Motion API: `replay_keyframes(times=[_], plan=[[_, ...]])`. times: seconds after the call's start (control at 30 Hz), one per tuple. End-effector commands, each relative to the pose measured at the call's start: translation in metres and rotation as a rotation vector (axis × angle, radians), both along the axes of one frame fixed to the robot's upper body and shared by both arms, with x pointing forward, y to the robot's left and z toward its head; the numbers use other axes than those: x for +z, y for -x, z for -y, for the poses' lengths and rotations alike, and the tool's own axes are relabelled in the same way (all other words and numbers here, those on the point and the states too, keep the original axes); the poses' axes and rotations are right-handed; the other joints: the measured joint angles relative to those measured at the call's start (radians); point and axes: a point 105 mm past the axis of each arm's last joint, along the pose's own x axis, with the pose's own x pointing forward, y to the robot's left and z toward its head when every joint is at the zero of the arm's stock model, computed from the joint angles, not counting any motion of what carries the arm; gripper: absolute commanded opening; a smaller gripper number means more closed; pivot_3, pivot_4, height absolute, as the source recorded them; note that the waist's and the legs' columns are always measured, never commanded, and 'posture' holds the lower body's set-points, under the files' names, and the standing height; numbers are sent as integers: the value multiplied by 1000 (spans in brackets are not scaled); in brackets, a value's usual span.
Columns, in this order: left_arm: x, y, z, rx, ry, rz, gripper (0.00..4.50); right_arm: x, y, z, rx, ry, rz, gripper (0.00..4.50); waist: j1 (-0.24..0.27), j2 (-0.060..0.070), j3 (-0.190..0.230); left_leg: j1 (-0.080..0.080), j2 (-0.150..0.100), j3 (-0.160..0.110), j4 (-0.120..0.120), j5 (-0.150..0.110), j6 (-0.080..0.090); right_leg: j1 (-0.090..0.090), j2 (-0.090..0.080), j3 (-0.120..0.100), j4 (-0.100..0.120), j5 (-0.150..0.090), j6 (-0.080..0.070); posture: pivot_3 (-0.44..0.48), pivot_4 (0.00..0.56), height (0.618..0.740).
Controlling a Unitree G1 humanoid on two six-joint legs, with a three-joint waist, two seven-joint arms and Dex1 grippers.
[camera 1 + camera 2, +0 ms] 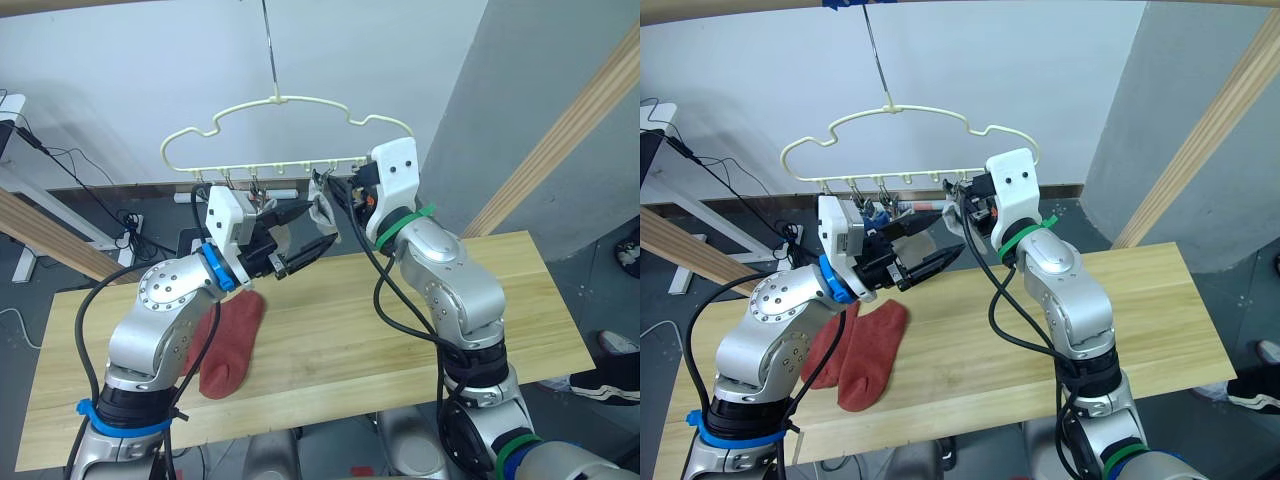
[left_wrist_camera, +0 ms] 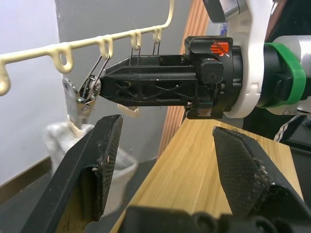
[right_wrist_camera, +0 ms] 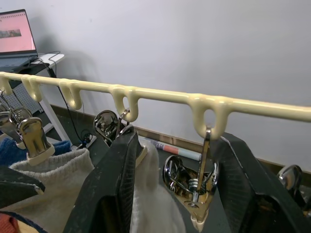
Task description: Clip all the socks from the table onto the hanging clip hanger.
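- The clip hanger [image 1: 290,135] hangs by its long hook above the far edge of the table [image 1: 520,300], its row of small metal clips just below the wavy bar.
- Both arms are raised to that row. The right gripper [image 2: 104,90] reaches in at a clip; in the right wrist view its jaws stand apart on either side of a clip [image 3: 194,189], with no sock visibly held between them.
- The left gripper [image 2: 165,160] sits just beside it, jaws wide and holding nothing, as the left wrist view shows.
- A light grey sock [image 3: 53,179] already hangs from a clip, and a second pale one [image 2: 73,133] dangles at the clip the right gripper is working. A scrap of blue fabric [image 3: 9,150] shows further along the row, apparently a blue sock already clipped.
- Two rust-red socks [image 1: 875,355] lie side by side on the table near its left end, toward the near edge, untouched.
- My judgement: the grey and blue socks look mostly hung, though the exact count on the clips cannot be told. The red pair is clearly left to do, so the task seems past halfway.
- Next would likely be closing the right gripper's jaws on the clip.
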Motion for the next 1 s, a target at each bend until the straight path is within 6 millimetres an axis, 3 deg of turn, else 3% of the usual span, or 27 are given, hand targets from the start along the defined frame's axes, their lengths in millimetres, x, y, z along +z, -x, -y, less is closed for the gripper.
replay_keyframes(times=[0.03, 0.33, 0.43, 0.57, 0.67, 0.83, 1.0], plan=[[4, 5, 3, -16, -8, 29, 3282, 17, 6, -6, 30, -26, 68, 2330, 0, 0, 0, 0, 0, 0, 0, 0, 0, 0, 0, 0, 0, 0, 0, -219, 259, 735], [3, 6, 3, -16, -8, 24, 3282, 16, 6, -7, 26, -31, 68, 2330, 0, 0, 0, 0, 0, 0, 0, 0, 0, 0, 0, 0, 0, 0, 0, -217, 259, 735], [2, 6, 2, -13, -8, 21, 3322, 16, 6, -6, 24, -30, 68, 1798, 0, 0, 0, 0, 0, 0, 0, 0, 0, 0, 0, 0, 0, 0, 0, -217, 259, 735], [1, 7, 1, -10, -1, 15, 3322, 16, 5, -6, 21, -31, 70, 566, 0, 0, 0, 0, 0, 0, 0, 0, 0, 0, 0, 0, 0, 0, 0, -217, 258, 735], [1, 6, 1, 0, 8, 15, 3322, 16, 5, -6, 21, -31, 72, 114, 0, 0, 0, 0, 0, 0, 0, 0, 0, 0, 0, 0, 0, 0, 0, -216, 257, 735], [-1, 3, -5, 50, 21, 9, 3322, 17, 5, -6, 21, -31, 77, 108, 0, 0, 0, 0, 0, 0, 0, 0, 0, 0, 0, 0, 0, 0, 0, -216, 255, 735], [-31, -5, -30, 256, 20, -72, 3322, 17, 5, -6, 22, -31, 80, 108, -1, 0, -2, 0, 0, 0, 0, 0, 0, 0, 0, 0, 0, 0, 0, -214, 253, 735]])
